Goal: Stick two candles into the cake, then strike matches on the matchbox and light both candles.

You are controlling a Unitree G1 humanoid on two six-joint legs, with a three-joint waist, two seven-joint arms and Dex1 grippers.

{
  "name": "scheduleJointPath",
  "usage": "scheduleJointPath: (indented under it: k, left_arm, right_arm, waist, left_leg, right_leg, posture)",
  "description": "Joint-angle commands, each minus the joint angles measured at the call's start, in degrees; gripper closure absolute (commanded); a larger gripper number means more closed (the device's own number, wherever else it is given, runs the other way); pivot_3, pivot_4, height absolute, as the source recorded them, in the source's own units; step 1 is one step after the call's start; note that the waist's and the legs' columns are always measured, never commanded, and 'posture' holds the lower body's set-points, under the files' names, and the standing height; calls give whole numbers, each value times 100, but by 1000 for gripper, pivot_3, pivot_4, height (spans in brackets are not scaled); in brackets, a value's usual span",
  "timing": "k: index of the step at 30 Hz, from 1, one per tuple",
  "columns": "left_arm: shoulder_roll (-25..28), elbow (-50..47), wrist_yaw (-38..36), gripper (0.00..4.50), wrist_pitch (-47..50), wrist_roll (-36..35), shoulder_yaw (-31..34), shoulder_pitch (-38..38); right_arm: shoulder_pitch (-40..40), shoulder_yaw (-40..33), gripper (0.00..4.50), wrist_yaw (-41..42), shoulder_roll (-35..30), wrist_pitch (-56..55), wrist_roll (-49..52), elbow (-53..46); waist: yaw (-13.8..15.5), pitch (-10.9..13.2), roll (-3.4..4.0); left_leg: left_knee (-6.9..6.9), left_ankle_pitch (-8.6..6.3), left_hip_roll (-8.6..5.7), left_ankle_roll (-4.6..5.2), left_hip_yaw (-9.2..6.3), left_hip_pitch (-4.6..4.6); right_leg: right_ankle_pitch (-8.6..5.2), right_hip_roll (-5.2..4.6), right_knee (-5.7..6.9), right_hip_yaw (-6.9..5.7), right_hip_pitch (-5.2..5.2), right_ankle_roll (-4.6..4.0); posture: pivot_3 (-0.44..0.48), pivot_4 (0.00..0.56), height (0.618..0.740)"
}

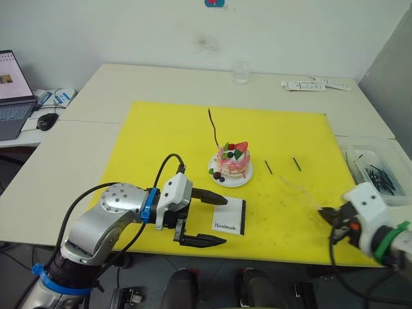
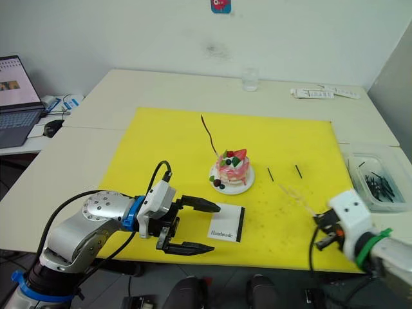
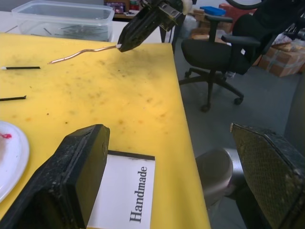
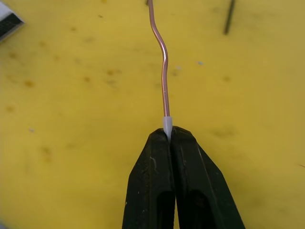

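Yellow matting (image 1: 161, 129) covered the middle of the pale table (image 1: 84, 154), and the cake (image 1: 232, 161) sat on its small white plate near the mat's centre. One candle (image 1: 213, 127) already stood in the cake, rising from its 10 o'clock side, thin and wavy. Two matches (image 1: 282, 165) lay on the mat at the cake's 3 o'clock, apart from each other.

The matchbox (image 1: 229, 215) lay flat at the cake's 6 o'clock, its black strip on the side away from the left arm. The left gripper (image 1: 206, 219) hovered over the mat's near edge with its fingers spread wide, one tip reaching just over the box's near corner, the other past the mat's edge. Its wrist view showed the "Handmade" lettering between the two fingers, which the head views gave only as a small mark.

The right gripper (image 4: 167, 136) was at the mat's 4 o'clock corner. Its wrist view showed the fingers pressed together on the white end of the second candle (image 4: 162, 62), the coppery wavy stem pointing out over the mat; in the head views that candle was a faint line, hard to make out. A clear plastic tub (image 1: 380, 168) with dark sticks inside stood beside the mat at 3 o'clock, partly cut off.
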Motion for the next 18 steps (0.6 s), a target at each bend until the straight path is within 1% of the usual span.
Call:
scheduleJointPath:
  k: [1,3,5,9,12,18]
  left_arm:
    - [-23,-351,12,0,292,-480,100,-138]
    - [-22,-439,20,0,418,-662,135,-169]
    - [-28,-565,-10,0,484,-851,161,-221]
    - [-175,-529,21,0,456,-865,46,-574]
    - [-348,-313,-17,0,375,-705,-100,-895]
    - [-494,-244,-3,0,357,-612,-231,-1063]
  right_arm:
    - [859,-233,4469,1462,-639,-1637,-1101,1105]
    - [862,-274,4469,1635,-616,-1937,-1156,1464]
    - [910,-308,4469,1986,-653,-2364,-1348,1907]
    - [934,-334,4469,2506,-685,-2744,-1516,2373]
    - [818,-198,4469,2670,-703,-2770,-1569,2537]
    - [769,-32,4469,2882,-708,-2463,-1593,2605]
  waist:
    - [9,0,0]
    - [6,3,-8]
    - [-13,3,-5]
    - [-1,2,-3]
    - [2,2,-3]
    - [0,2,-3]
  left_leg:
    - [3,0,0,0,2,0]
    - [2,0,-2,0,-6,0]
    - [5,0,-2,0,-1,0]
    - [7,0,-3,0,-7,1]
    - [12,0,-7,1,-8,1]
    - [12,0,-8,1,-2,2]
  right_leg:
    - [-1,0,0,1,-1,-1]
    - [-4,2,-5,-8,5,1]
    - [0,4,-1,-6,2,8]
    - [5,7,0,-6,4,17]
    - [5,19,2,-6,8,16]
    - [13,20,0,-5,7,31]
  posture:
    - [0,150,706]
    - [0,150,706]
    - [0,150,706]
    - [0,150,706]
    - [0,150,706]
    - [0,150,706]
